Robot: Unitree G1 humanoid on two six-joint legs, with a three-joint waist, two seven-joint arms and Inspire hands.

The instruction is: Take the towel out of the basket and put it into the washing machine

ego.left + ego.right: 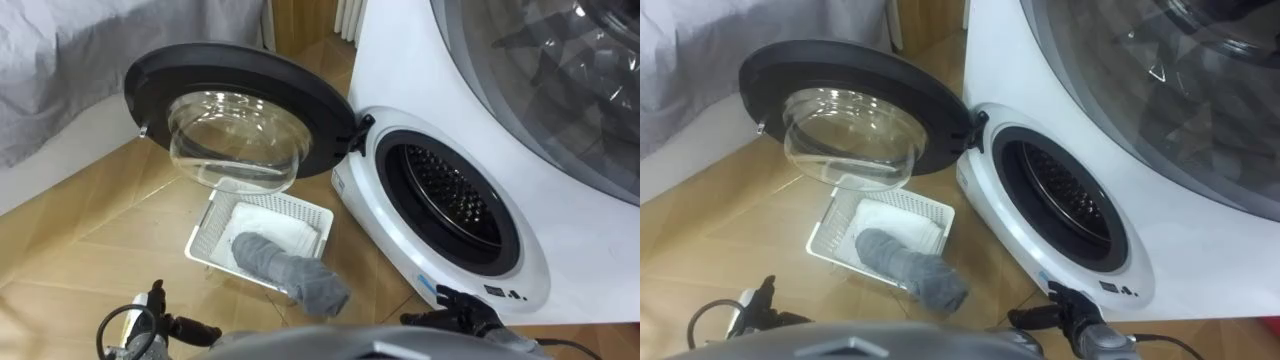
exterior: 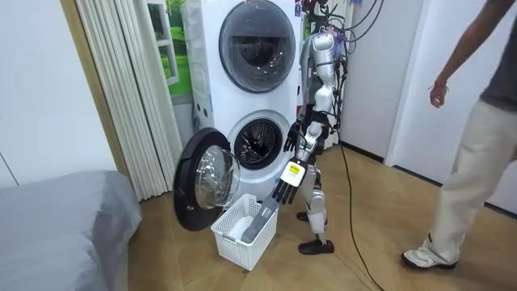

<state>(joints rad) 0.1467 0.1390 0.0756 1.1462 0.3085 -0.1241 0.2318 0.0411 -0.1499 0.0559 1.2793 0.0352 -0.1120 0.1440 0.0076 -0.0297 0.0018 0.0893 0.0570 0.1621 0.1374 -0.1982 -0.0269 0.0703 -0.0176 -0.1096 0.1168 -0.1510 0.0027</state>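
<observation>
**Limp grey towel waiting in basket, drum open**

Stands just beside the washing machine (image 1: 400,120), with round door (image 1: 240,70) swung wide and drum mouth (image 1: 450,190) exposed. Looks down on a white basket (image 1: 215,225) on the floor under the door, with the grey towel (image 1: 285,270) slumped across its near rim and a white cloth (image 1: 275,225) inside. Judges the towel light, soft and unlikely to slip, but apt to sag and trail. Best gripped round the bunched middle. Holds left hand (image 2: 283,189) above the basket, fingers straight and empty. Keeps right hand (image 2: 292,139) nearer the drum mouth; cannot tell its state.

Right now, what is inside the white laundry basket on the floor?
A grey towel hangs over the near rim of the basket, lying on white cloth. Anything beneath them is covered.
</observation>
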